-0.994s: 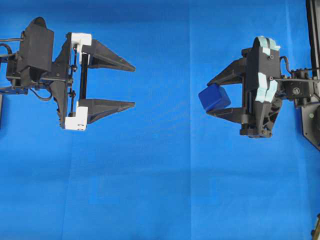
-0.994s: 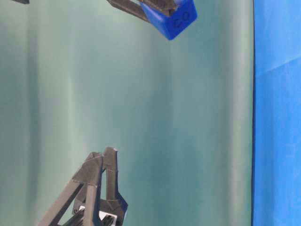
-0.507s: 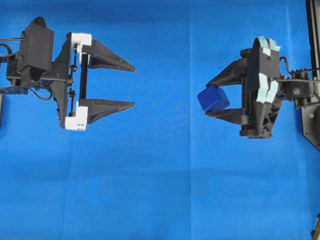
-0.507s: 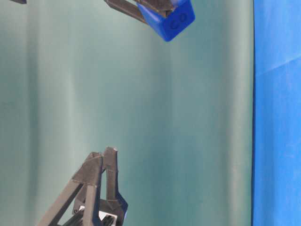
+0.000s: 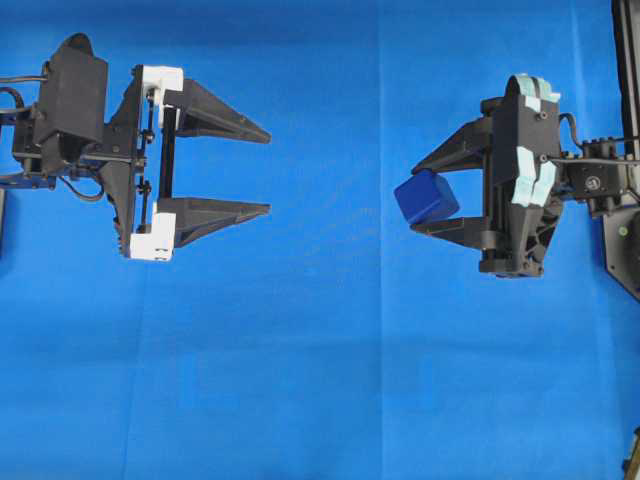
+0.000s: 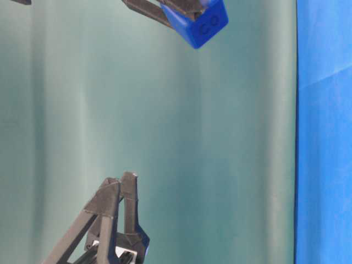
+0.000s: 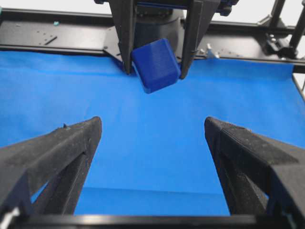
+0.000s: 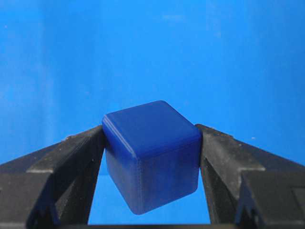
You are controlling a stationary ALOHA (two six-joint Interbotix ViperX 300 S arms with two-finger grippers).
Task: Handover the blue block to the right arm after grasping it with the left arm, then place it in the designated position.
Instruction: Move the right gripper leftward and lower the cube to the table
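The blue block is a small dark-blue cube, tilted and pinched between the two black fingers of my right gripper, above the blue cloth on the right. The right wrist view shows the block squeezed from both sides by the fingers. In the table-level view the block hangs at the top, clear of the cloth. My left gripper, with white brackets, stands wide open and empty on the left, well apart from the block. From the left wrist the block shows far ahead, between my open left gripper tips.
Blue cloth covers the whole table. A black frame and arm base stand at the right edge. A teal backdrop fills the table-level view. Black rails run along the far edge in the left wrist view.
The right gripper with the block has hardly moved. The left gripper has stayed still and open.
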